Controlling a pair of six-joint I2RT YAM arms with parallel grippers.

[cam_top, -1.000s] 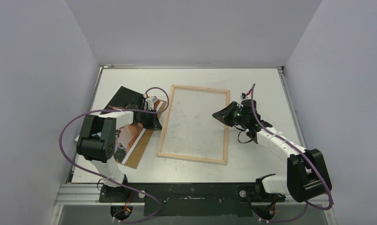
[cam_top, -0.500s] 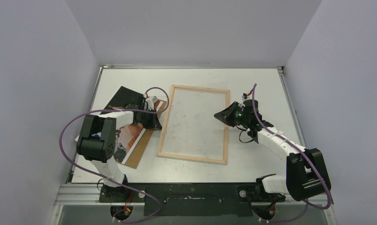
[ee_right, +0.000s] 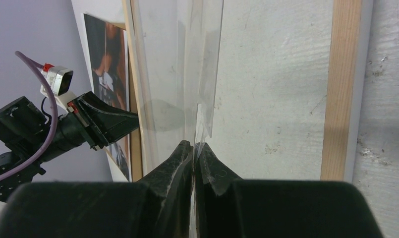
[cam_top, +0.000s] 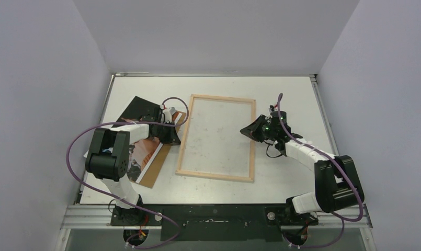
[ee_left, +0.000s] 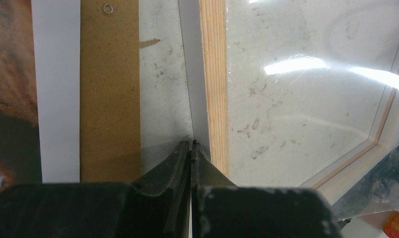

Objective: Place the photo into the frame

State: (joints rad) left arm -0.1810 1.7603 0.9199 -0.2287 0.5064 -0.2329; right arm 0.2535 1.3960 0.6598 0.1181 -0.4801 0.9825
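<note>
The light wood frame (cam_top: 183,141) lies flat mid-table. A clear plastic sheet (ee_right: 177,59), almost invisible from above, spans it. My left gripper (cam_top: 175,134) is shut on nothing, just outside the frame's left slat (ee_left: 214,74). My right gripper (cam_top: 247,130) is shut on the sheet's right edge, over the frame's right slat (ee_right: 341,89). In the right wrist view the jaws meet on the thin sheet. The photo (cam_top: 139,157), picture side up, lies left of the frame, and shows in both wrist views (ee_left: 9,74) (ee_right: 110,54).
A brown fibreboard backing panel (cam_top: 158,163) lies under the photo, its edge between the photo and the frame (ee_left: 109,89). Grey walls close in the table at the left, back and right. The left arm's purple cable loops over the photo.
The right arm's elbow and forearm have swung in; its gripper has stayed at the frame's right slat. The left arm, frame and photo have not moved.
</note>
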